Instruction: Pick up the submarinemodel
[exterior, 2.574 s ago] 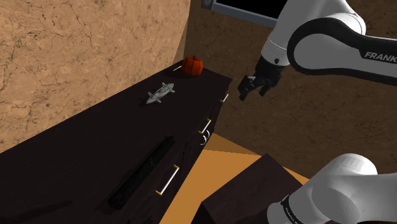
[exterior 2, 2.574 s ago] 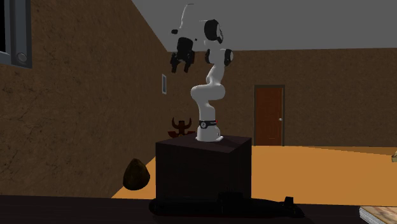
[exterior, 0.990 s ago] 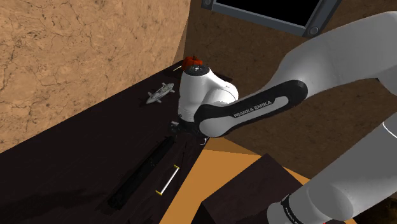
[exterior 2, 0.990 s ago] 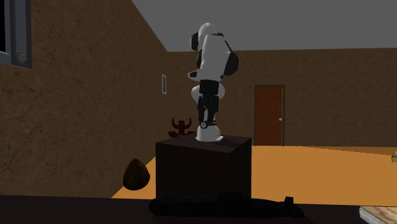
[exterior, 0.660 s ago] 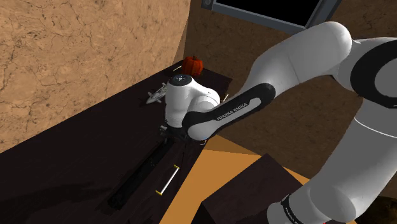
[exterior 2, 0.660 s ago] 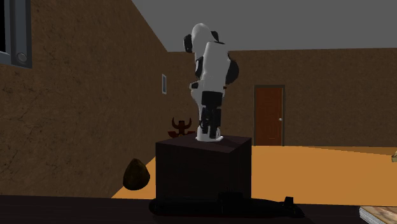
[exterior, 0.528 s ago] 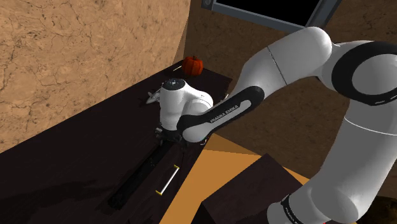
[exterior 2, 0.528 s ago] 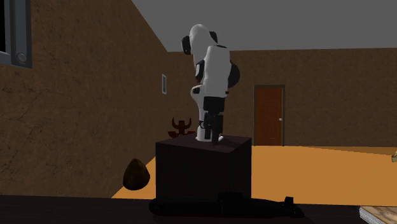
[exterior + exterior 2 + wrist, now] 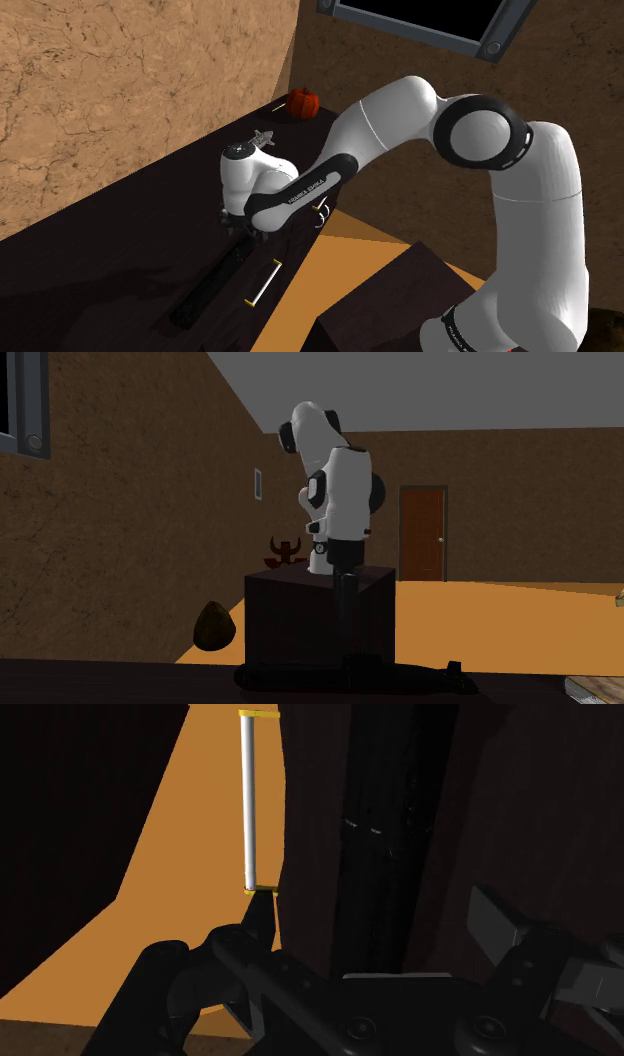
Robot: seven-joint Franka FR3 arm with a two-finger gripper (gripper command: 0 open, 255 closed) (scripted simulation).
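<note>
The submarine model (image 9: 214, 279) is a long black hull lying on the dark cabinet top (image 9: 110, 250) along its front edge. In the second exterior view the submarine model (image 9: 350, 676) lies across the foreground, with a small tower amidships. My gripper (image 9: 248, 223) hangs low over the hull's middle, pointing down. In the wrist view the gripper (image 9: 375, 919) is open, and the dark hull (image 9: 385, 824) runs between the fingers, which stand apart and do not touch it.
A small grey model (image 9: 263, 136) and a red pumpkin-like thing (image 9: 303, 101) sit further along the cabinet. White drawer handles (image 9: 264, 282) line its front, one handle (image 9: 248, 804) close beside my fingers. The orange floor (image 9: 320, 270) drops off past the edge.
The arm has swung down from high near the window to the cabinet top. It then slid along the front edge until the hand came over the black hull's middle.
</note>
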